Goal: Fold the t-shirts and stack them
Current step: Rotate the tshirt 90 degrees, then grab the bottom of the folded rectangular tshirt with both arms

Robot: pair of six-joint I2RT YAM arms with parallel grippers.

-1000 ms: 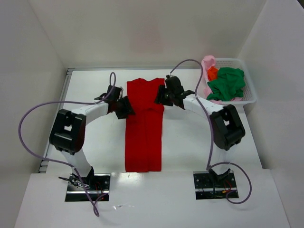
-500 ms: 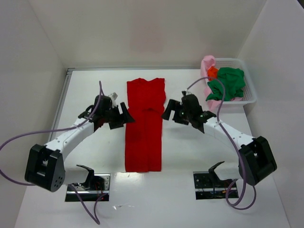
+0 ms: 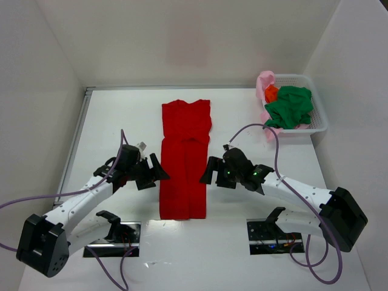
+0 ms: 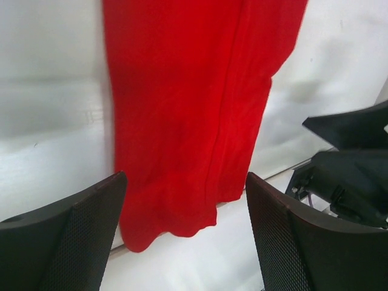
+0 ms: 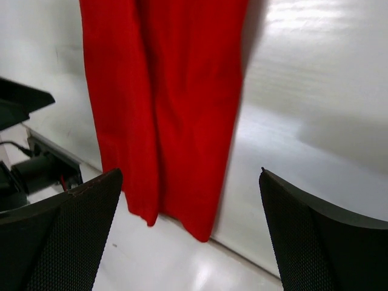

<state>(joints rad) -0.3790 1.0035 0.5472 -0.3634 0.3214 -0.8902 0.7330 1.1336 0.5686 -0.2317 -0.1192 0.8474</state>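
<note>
A bright red t-shirt (image 3: 184,159) lies flat on the table as a long narrow strip, sides folded in, hem at the near edge. It also shows in the left wrist view (image 4: 188,115) and the right wrist view (image 5: 163,103). My left gripper (image 3: 159,173) is open and empty just left of the strip's lower part. My right gripper (image 3: 207,173) is open and empty just right of it. A dark green shirt (image 3: 290,107), a pale pink shirt (image 3: 265,83) and an orange shirt (image 3: 271,92) lie bunched in the basket.
A white lattice basket (image 3: 318,119) stands at the back right. White walls enclose the table on three sides. The arm bases (image 3: 112,233) sit at the near edge, with purple cables looping beside them.
Both grippers have moved from the shirt's upper part down toward its lower part near the hem. The arms have stretched out low. The shirt lies unchanged.
</note>
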